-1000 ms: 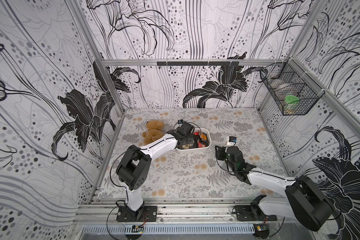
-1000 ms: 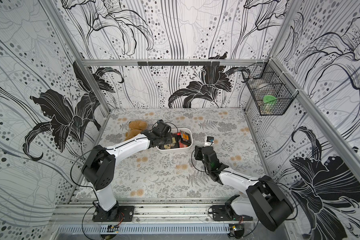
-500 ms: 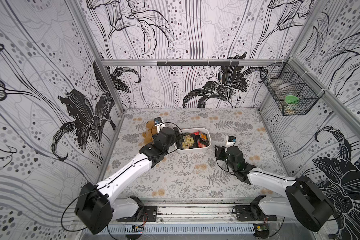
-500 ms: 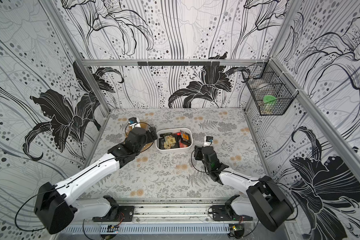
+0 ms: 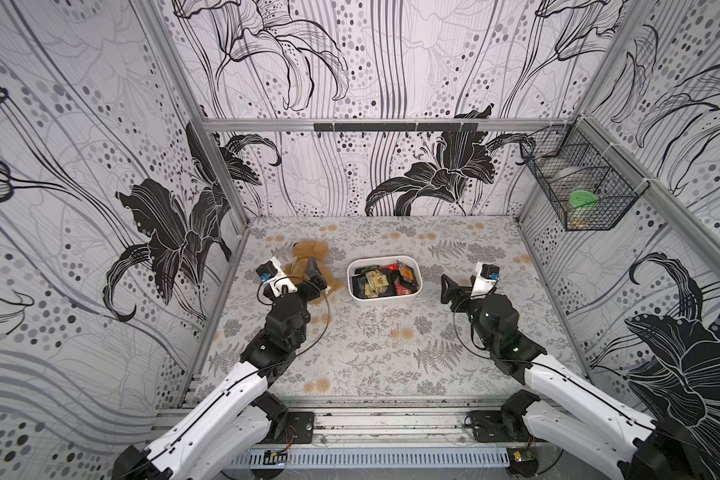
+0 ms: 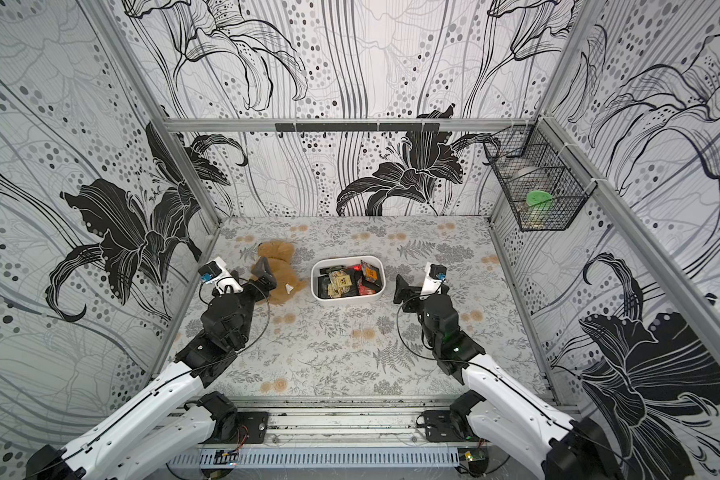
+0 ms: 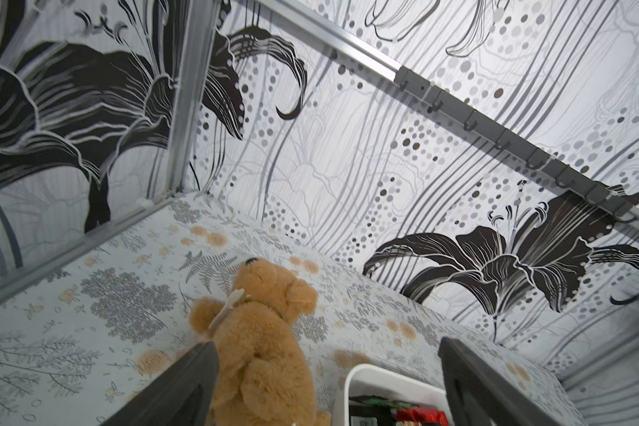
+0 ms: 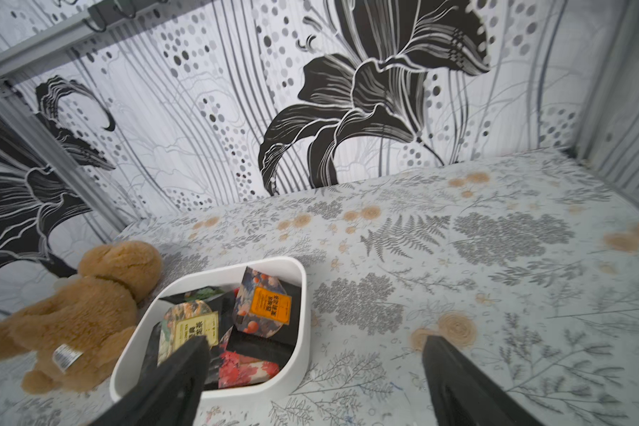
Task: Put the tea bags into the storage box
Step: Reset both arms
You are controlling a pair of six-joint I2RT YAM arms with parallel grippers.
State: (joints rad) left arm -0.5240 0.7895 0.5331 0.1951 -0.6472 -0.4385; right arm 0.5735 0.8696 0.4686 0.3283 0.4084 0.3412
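Brown plush teddy bear [image 5: 308,251] lying on the fern-printed table cover [image 5: 371,345], toward its far left. Black wire basket [image 5: 599,218] hung on the right wall, holding a green-lidded container [image 5: 583,198]. Hook rail [image 5: 395,126] across the back wall.

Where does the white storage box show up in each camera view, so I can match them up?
Top view: storage box in the middle of the table.
Top view: same spot, mid-table.
Left wrist: only one rounded corner shows.
Right wrist: nearly whole, tea bags inside.
Shared landmark: the brown teddy bear lies beside the box in all four views.
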